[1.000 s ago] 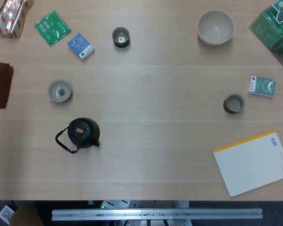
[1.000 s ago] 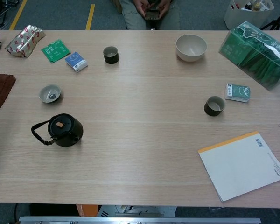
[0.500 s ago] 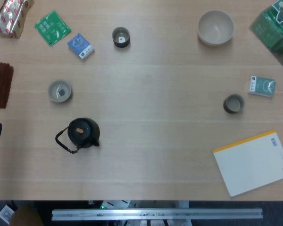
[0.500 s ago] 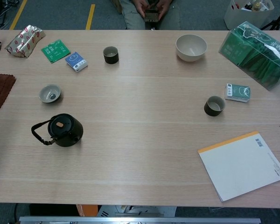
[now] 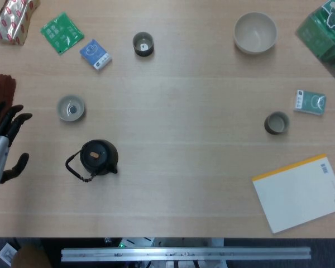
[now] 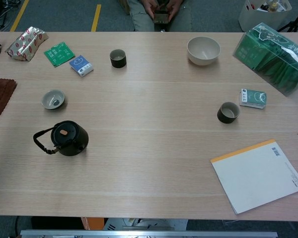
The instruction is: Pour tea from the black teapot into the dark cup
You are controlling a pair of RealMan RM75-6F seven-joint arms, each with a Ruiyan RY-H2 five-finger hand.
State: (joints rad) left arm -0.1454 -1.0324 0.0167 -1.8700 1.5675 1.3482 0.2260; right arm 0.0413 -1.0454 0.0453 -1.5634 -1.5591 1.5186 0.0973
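The black teapot point(image 5: 98, 158) point(image 6: 67, 138) stands lid on at the table's front left, its loop handle pointing left. One dark cup point(image 5: 143, 44) point(image 6: 118, 58) sits at the back, left of centre. A second dark cup point(image 5: 276, 123) point(image 6: 228, 112) sits on the right side. My left hand point(image 5: 3, 145) shows at the left edge of the head view, fingers spread and holding nothing, well left of the teapot's handle. The chest view does not show it. My right hand is in neither view.
A small pale cup point(image 5: 71, 108) stands just behind the teapot. Tea packets point(image 5: 95, 54), a foil bag point(image 5: 12, 19) and a brown cloth point(image 5: 0, 92) lie back left. A beige bowl point(image 5: 255, 32), green box point(image 5: 326, 33), small packet point(image 5: 309, 103) and notepad point(image 5: 298, 192) occupy the right.
My left hand has come in from the left edge of the head view, now showing spread fingers where only a dark tip showed before. Nothing on the table moved.
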